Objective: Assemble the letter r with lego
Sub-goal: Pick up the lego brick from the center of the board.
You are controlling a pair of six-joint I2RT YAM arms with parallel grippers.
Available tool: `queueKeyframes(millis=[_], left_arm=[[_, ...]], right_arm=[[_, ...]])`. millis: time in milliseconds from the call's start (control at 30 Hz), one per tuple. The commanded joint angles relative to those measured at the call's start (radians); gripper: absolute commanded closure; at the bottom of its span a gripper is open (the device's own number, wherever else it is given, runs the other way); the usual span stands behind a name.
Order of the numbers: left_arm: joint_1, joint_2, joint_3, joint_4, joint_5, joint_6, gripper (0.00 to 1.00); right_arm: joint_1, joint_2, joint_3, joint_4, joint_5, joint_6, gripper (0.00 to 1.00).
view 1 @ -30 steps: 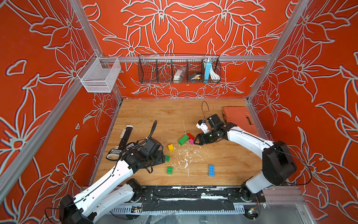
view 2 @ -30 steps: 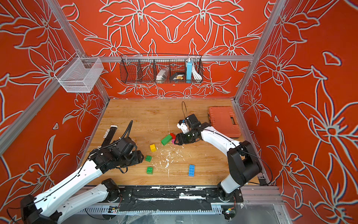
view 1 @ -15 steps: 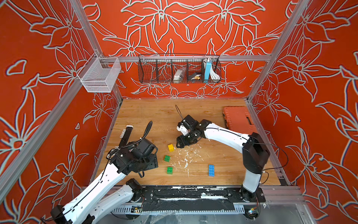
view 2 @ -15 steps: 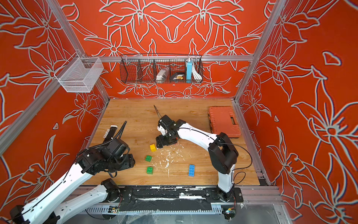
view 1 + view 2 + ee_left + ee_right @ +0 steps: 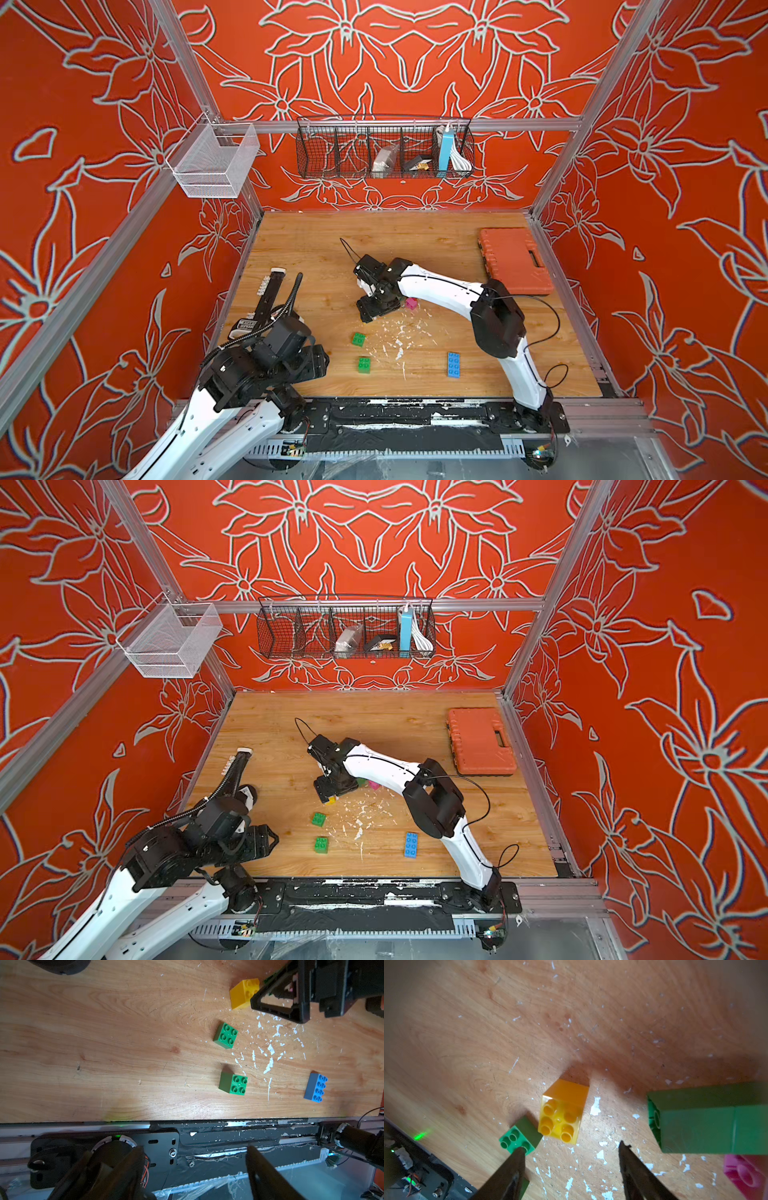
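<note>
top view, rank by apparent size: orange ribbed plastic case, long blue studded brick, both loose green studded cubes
1. orange ribbed plastic case
2. long blue studded brick
3. front green studded cube and rear green studded cube: look alike, unranked

Bright, even top views, wrist views dimmer — corners vignetted (perhaps motion-blurred)

An orange case [image 5: 514, 261] lies at two o'clock on the table [image 5: 307, 237]; white flecks [image 5: 400, 337] litter its middle. A black basket [image 5: 320, 160] hangs at twelve, a white basket [image 5: 208, 176] at ten.

arm links [image 5: 436, 286] white | joints [image 5: 496, 328] black | ribbed hose [image 5: 296, 286] black
</note>
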Motion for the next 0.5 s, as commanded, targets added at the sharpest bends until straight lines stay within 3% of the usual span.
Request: queueKeyframes(millis=[0,467], left_arm=[[-0.005,0.023,-0.007,-0.001,0.023,0.031,0.23],[-0.005,0.007,-0.014,0.009,0.027,0.029,0.23]], right_arm=[[0.009,0.044,0.06,-0.062,0.048,0.02,0.28],[0.011,0.12,0.118,-0.033,0.086,0.065,0.38]])
